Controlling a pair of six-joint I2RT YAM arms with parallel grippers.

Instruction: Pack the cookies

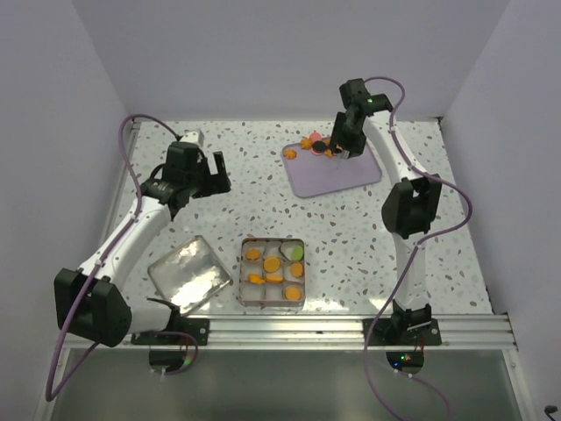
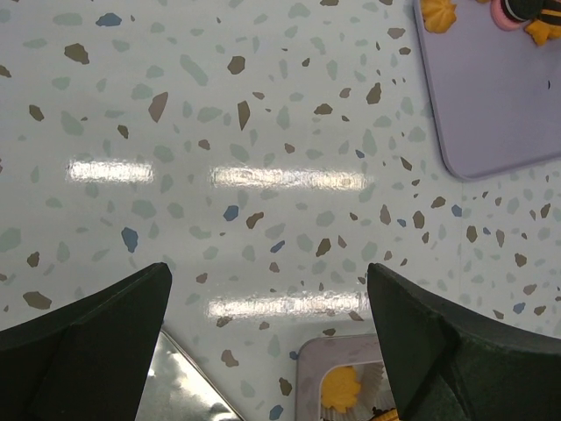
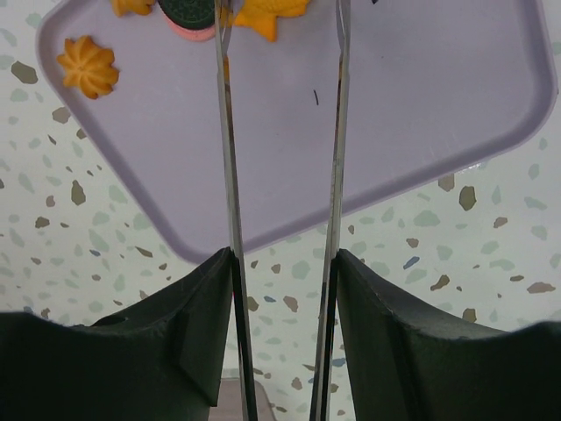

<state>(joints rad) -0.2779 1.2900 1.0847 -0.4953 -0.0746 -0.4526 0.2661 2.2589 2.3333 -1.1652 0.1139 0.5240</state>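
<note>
We find loose cookies (image 3: 88, 67) bunched in one corner of the lavender tray (image 3: 412, 114). Only the right wrist view shows an orange star (image 3: 263, 16) lying between the right gripper's (image 1: 342, 151) thin blades (image 3: 230, 175), which stand narrowly parted. The top and left wrist views show more cookies in the square tin (image 1: 243, 272) near the table's front edge, with a shiny lid (image 1: 188, 274) just beside it. The left gripper (image 2: 267, 276) hangs spread wide over the speckled table (image 2: 263, 132), holding nothing.

Overhead looks down from behind — both close wrist views share the tray (image 2: 491, 96).
</note>
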